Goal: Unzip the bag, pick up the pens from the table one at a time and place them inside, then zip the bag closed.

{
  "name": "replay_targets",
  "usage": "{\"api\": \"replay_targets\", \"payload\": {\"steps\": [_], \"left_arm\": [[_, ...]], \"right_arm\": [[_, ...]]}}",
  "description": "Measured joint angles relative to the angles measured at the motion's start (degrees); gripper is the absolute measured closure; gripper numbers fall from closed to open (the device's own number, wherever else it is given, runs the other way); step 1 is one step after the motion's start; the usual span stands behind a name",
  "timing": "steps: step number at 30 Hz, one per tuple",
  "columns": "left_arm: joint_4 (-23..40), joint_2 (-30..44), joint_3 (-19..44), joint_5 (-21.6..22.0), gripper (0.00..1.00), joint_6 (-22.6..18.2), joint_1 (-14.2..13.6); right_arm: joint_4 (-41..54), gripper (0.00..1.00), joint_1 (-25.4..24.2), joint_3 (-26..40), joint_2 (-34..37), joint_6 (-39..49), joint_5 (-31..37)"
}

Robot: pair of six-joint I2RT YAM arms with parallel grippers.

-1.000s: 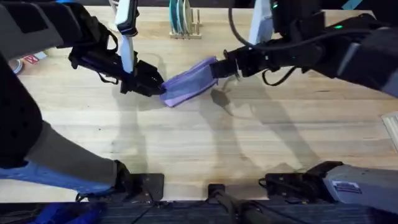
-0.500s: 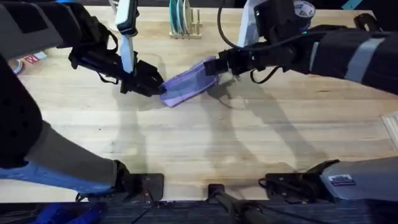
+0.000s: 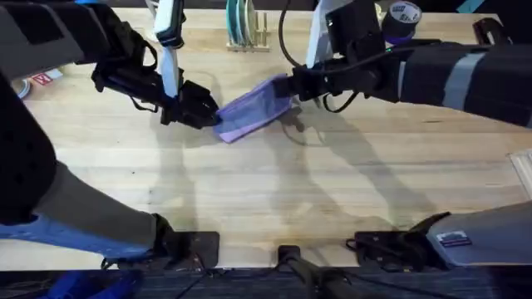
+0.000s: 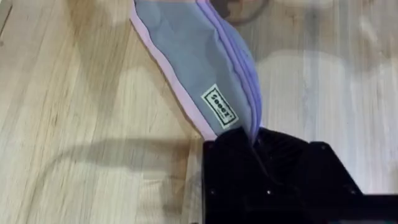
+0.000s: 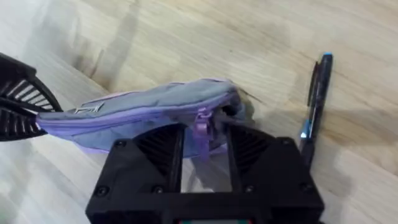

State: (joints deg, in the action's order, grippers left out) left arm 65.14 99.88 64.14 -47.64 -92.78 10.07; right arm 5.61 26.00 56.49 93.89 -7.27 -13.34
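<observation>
The lavender bag [image 3: 249,112] is held slanted above the table [image 3: 266,208] at centre back. My left gripper [image 3: 213,118] is shut on its near-left end, and in the left wrist view the fabric of the bag [image 4: 186,68] runs into the black fingers [image 4: 261,155]. My right gripper [image 3: 291,85] is at the far-right end. In the right wrist view the bag [image 5: 137,106] hangs its purple zipper pull [image 5: 200,127] between my fingers, which are closing in on it. One dark pen [image 5: 314,99] with blue ends lies on the wood just beside that end.
A wooden rack with teal plates [image 3: 245,29] stands at the back edge. A tape roll [image 3: 403,15] sits at the back right and a small card [image 3: 41,79] at the far left. The front half of the tabletop is bare wood.
My right arm has shifted left, bringing its gripper further onto the bag's right end. The left gripper and the bag have stayed where they were.
</observation>
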Motion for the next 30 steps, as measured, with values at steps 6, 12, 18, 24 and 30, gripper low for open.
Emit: {"api": "replay_targets", "payload": {"steps": [6,12,18,24,30], "left_arm": [[0.0,0.0,0.0,0.1,0.957,0.0,0.0],[0.0,0.0,0.0,0.1,0.957,0.0,0.0],[0.1,0.0,0.0,0.1,0.957,0.0,0.0],[0.2,0.0,0.0,0.1,0.957,0.0,0.0],[0.2,0.0,0.0,0.1,0.957,0.0,0.0]], "right_arm": [[-0.3,0.749,0.0,0.0,0.0,0.0,0.3],[-0.3,0.781,0.0,0.0,0.0,0.0,0.4],[-0.3,0.75,-0.2,0.0,0.0,0.0,0.4],[-0.2,0.756,-0.2,0.0,0.0,0.0,0.4],[0.6,0.754,-0.2,0.0,-0.8,0.0,0.5]]}}
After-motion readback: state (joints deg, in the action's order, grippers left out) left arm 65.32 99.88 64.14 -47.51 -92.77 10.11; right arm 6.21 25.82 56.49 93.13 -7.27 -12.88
